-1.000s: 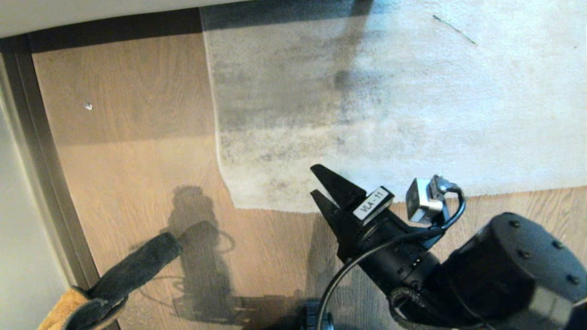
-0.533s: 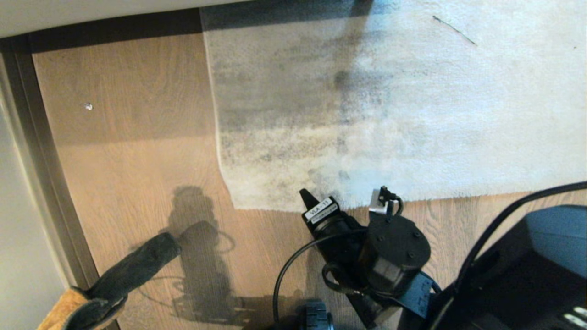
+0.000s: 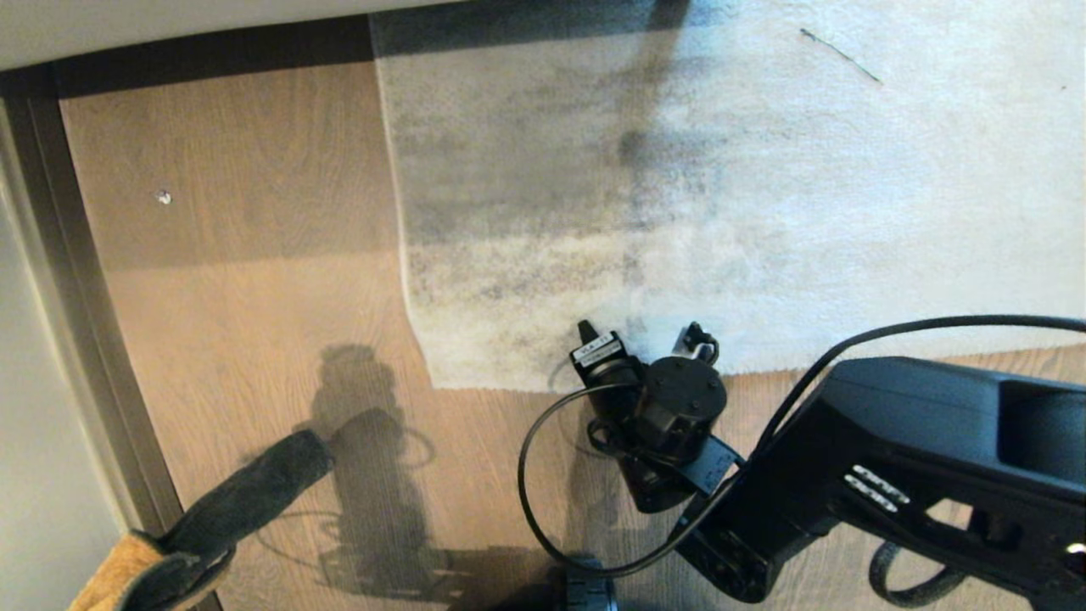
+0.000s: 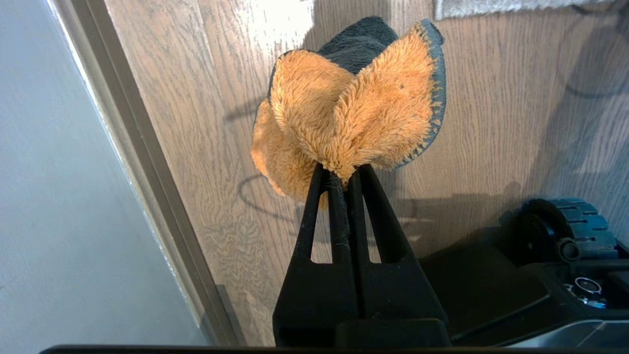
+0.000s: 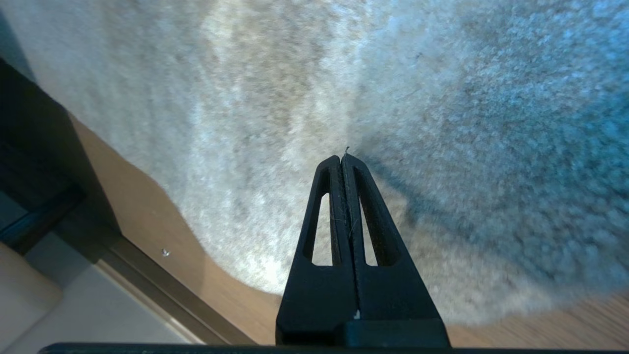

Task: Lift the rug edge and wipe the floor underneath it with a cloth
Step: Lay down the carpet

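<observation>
While closed, right gripper [image 5: 342, 160] hovers over rug edge [image 5: 236, 265].

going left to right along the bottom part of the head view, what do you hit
cloth in the left tool → bare floor with the robot's shadow → rug edge corner → right tool, shut, over the rug's near border → right arm

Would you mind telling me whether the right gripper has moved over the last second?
Yes. In the head view the right gripper has gone down over the rug edge, and its fingers have shut.
</observation>
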### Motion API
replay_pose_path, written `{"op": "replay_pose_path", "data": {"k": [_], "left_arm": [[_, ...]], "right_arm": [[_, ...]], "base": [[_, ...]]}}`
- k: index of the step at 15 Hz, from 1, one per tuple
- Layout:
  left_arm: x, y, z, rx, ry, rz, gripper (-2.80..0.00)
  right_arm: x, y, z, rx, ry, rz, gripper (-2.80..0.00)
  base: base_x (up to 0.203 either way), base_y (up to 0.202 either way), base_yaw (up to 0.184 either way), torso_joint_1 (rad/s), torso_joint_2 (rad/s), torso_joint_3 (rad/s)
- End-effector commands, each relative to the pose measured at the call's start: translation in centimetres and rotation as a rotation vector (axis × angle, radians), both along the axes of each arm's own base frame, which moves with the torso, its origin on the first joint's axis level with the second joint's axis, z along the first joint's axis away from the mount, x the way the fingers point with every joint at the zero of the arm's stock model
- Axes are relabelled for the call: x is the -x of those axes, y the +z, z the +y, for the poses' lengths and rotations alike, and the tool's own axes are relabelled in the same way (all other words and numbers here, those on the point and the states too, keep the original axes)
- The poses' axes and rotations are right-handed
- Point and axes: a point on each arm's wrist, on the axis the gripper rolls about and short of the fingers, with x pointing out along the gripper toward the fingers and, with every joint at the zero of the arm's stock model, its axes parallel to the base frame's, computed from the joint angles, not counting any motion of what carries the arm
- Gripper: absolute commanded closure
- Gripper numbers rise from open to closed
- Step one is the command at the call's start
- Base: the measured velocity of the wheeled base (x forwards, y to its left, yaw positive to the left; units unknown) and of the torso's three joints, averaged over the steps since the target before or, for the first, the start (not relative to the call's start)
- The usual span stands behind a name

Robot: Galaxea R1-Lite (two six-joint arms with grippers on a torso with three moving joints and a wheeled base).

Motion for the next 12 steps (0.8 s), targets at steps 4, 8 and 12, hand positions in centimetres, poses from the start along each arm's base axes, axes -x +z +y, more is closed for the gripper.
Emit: {"op": "replay_pose_path", "data": {"k": [4, 8, 12], "left_arm": [[0.0, 0.0, 0.0, 0.000, 0.001, 0.000, 0.00], [0.0, 0.0, 0.0, 0.001, 0.001, 0.000, 0.00], [0.0, 0.0, 0.0, 0.000, 0.001, 0.000, 0.00]], "right_arm": [[-0.7, -2.6, 0.8, -0.007, 0.001, 0.009, 0.00], [0.0, -3.8, 1.7, 0.002, 0.032, 0.035, 0.00], [0.0, -4.4, 1.9, 0.017, 0.031, 0.041, 0.00]], "base": [[0.000, 0.000, 0.000, 0.000, 0.00, 0.000], [0.000, 0.000, 0.000, 0.000, 0.00, 0.000], [0.000, 0.000, 0.000, 0.000, 0.00, 0.000]]}}
